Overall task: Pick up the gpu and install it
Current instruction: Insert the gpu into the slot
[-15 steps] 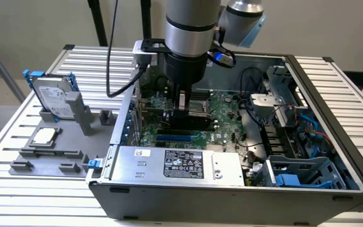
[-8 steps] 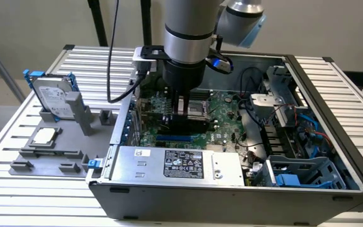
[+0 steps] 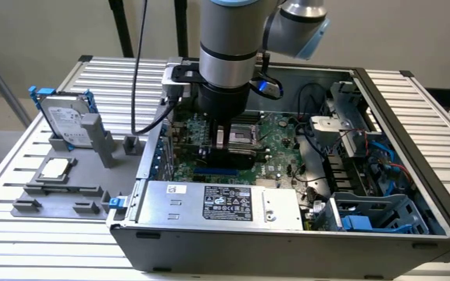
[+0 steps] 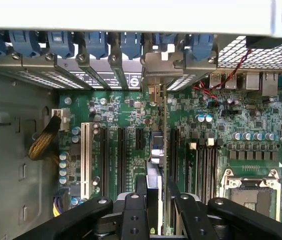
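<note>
The gpu [image 4: 156, 145] is a thin dark card seen edge-on in the wrist view, standing upright over the black expansion slots of the green motherboard [image 4: 126, 107]. Its silver bracket end [image 4: 153, 67] reaches the case's rear slot openings. My gripper [image 4: 159, 210] is shut on the card, with one black finger [image 4: 133, 215] on each side of it. In the exterior view the gripper [image 3: 229, 146] hangs low inside the open computer case [image 3: 412, 117], and the dark gpu [image 3: 237, 157] sits under it, just above the board. Whether the card's edge is seated in a slot is hidden.
A silver hard drive with blue rails [image 3: 65, 120] leans on a grey fixture at the exterior view's left, with a small CPU chip [image 3: 55, 168] in front of it. The power supply [image 3: 209, 202], loose cables [image 3: 350, 146], the CPU socket [image 4: 250, 192] and a white slot [image 4: 85, 160] surround the work spot.
</note>
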You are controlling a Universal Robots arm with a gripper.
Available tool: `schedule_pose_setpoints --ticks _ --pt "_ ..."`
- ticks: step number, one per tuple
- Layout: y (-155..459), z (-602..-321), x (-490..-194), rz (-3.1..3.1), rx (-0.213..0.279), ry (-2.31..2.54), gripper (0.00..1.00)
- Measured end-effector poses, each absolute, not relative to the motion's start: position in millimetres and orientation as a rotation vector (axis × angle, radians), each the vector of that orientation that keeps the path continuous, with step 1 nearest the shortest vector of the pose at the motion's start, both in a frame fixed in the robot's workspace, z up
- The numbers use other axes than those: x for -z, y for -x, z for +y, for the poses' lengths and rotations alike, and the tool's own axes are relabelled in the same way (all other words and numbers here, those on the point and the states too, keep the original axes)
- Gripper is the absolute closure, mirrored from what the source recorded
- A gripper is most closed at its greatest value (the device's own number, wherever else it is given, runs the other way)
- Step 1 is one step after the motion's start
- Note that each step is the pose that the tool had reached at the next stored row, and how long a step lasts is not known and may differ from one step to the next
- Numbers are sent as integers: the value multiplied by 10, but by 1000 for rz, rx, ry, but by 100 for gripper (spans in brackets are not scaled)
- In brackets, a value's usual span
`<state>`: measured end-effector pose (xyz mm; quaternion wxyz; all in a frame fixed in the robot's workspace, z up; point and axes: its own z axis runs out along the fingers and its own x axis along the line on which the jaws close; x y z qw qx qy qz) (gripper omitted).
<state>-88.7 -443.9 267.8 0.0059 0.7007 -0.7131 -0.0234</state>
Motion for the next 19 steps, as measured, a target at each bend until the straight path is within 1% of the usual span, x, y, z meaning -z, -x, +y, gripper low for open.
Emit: schedule_pose_setpoints --ticks 19 --pt "920 -4435 -2652 -2249 73 -2176 73"
